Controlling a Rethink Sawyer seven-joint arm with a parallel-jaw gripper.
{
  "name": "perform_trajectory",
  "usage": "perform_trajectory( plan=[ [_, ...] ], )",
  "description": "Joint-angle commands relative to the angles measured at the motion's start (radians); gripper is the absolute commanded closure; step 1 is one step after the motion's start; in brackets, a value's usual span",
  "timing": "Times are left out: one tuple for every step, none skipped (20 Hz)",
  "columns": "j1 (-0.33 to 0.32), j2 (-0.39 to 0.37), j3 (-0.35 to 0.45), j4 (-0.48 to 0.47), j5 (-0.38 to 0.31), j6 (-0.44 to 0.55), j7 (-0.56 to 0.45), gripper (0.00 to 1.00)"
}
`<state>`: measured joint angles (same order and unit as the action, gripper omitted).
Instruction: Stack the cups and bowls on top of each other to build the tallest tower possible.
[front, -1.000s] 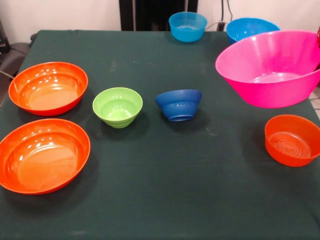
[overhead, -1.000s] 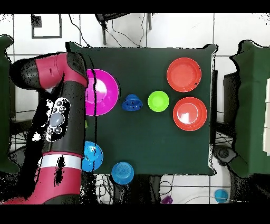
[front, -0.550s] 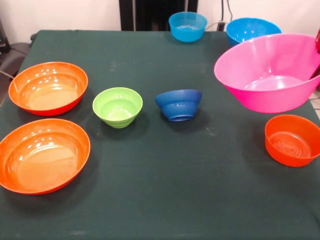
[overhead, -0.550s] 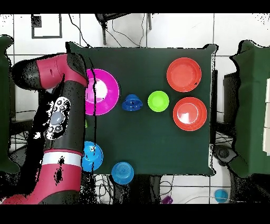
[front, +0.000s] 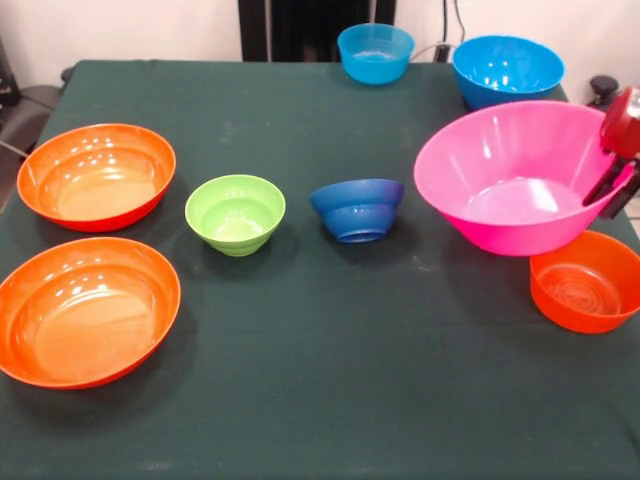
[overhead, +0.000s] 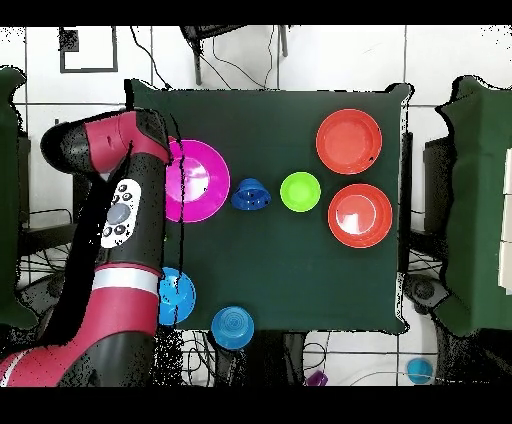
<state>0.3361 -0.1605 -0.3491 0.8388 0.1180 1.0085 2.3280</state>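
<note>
Look at your dark green worktop. Two wide shallow orange plastic bowls sit at the left of the front view. In the middle are a small lime green bowl and a small dark blue bowl. Two sky blue bowls stand at the top. A smaller orange bowl sits at the lower right, just below the big glossy pink plastic bowl. The pink bowl is tilted. Your fingers are clamped on its right rim.
</note>
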Motion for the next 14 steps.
perform_trajectory(
  plan=[
    [0.024, 0.053, 0.060, -0.023, -0.033, -0.055, 0.099, 1.00],
    [0.028, 0.051, 0.059, -0.016, -0.034, -0.059, 0.096, 1.00],
    [0.029, 0.049, 0.058, -0.011, -0.034, -0.060, 0.094, 1.00],
    [0.031, 0.045, 0.057, -0.004, -0.035, -0.065, 0.090, 1.00],
    [0.032, 0.043, 0.057, 0.001, -0.034, -0.069, 0.089, 1.00],
    [0.031, 0.042, 0.056, 0.001, -0.034, -0.068, 0.086, 1.00],
    [0.030, 0.042, 0.055, 0.001, -0.033, -0.068, 0.085, 1.00],
    [0.030, 0.044, 0.053, -0.002, -0.033, -0.066, 0.085, 1.00],
    [0.030, 0.044, 0.052, -0.003, -0.032, -0.066, 0.085, 1.00],
    [0.032, 0.042, 0.051, 0.003, -0.032, -0.069, 0.086, 1.00],
    [0.033, 0.042, 0.051, 0.005, -0.031, -0.070, 0.085, 1.00],
    [0.033, 0.041, 0.050, 0.007, -0.031, -0.071, 0.083, 1.00],
    [0.033, 0.039, 0.050, 0.010, -0.031, -0.073, 0.081, 1.00],
    [0.033, 0.037, 0.049, 0.014, -0.032, -0.073, 0.076, 1.00]
  ],
)
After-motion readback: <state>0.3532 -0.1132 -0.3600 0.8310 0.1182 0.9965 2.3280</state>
